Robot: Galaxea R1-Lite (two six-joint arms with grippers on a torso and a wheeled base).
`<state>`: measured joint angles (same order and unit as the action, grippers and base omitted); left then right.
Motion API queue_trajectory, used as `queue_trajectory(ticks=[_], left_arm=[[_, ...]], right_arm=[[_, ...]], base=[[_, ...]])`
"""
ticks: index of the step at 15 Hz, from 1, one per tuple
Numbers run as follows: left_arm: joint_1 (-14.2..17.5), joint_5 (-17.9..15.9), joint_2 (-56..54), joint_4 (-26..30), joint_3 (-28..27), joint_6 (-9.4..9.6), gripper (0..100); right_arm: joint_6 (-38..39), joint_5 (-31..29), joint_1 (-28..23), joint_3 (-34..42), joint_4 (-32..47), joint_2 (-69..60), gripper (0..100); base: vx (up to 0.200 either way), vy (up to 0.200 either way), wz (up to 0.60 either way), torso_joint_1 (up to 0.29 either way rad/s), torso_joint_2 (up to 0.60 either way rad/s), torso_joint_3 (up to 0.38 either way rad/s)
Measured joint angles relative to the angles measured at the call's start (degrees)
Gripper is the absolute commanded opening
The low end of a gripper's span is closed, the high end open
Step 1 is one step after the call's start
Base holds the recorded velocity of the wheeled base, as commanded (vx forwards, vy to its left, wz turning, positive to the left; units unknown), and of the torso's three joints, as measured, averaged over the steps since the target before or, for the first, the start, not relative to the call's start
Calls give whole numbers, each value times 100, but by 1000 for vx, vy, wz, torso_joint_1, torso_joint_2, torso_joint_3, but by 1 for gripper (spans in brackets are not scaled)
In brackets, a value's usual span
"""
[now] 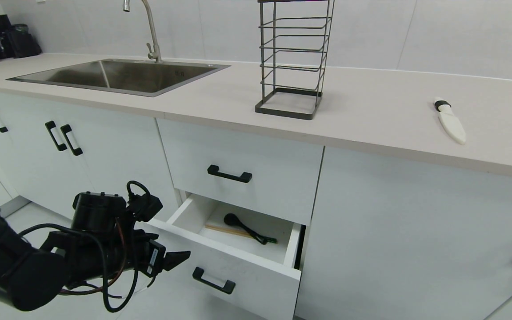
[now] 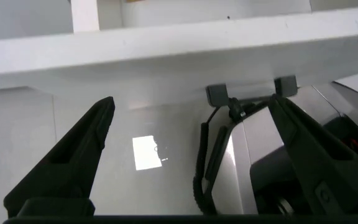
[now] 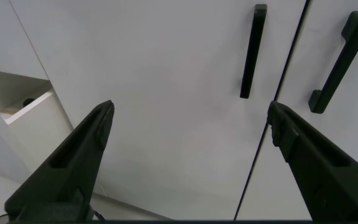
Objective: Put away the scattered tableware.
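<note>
On the counter (image 1: pixel 371 111), toward its right end & nearer the front edge, a white utensil (image 1: pixel 449 121) w/ a black band is laid flat, well apart from the wire rack (image 1: pixel 294 58) at mid-counter. At the counter's left end a sink (image 1: pixel 118 75) is set in. Below the counter, the lower drawer (image 1: pixel 238 266) is pulled open. A black spoon (image 1: pixel 242 226) & wooden chopsticks (image 1: pixel 227 230) are seen on its floor, side by side, toward the back. The L gripper (image 1: pixel 178 258) is held low, just beside the left end of the drawer front, w/ fingers (image 2: pixel 86 149) spread wide & nothing held. The R gripper (image 3: pixel 190 109) is likewise spread & empty, pointed at white cabinet doors (image 3: pixel 166 93) w/ black handles (image 3: pixel 252 53).
</note>
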<state>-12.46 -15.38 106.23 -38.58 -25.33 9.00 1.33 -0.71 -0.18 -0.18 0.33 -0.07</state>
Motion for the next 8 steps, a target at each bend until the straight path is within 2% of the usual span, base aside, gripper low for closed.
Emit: queue_trajectory(ticks=[8], left_arm=[[0,-7,534,-83,-630,6,100]], right_arm=[[0,2,0,0,2,0,100]], base=[[0,0,0,0,0,0]])
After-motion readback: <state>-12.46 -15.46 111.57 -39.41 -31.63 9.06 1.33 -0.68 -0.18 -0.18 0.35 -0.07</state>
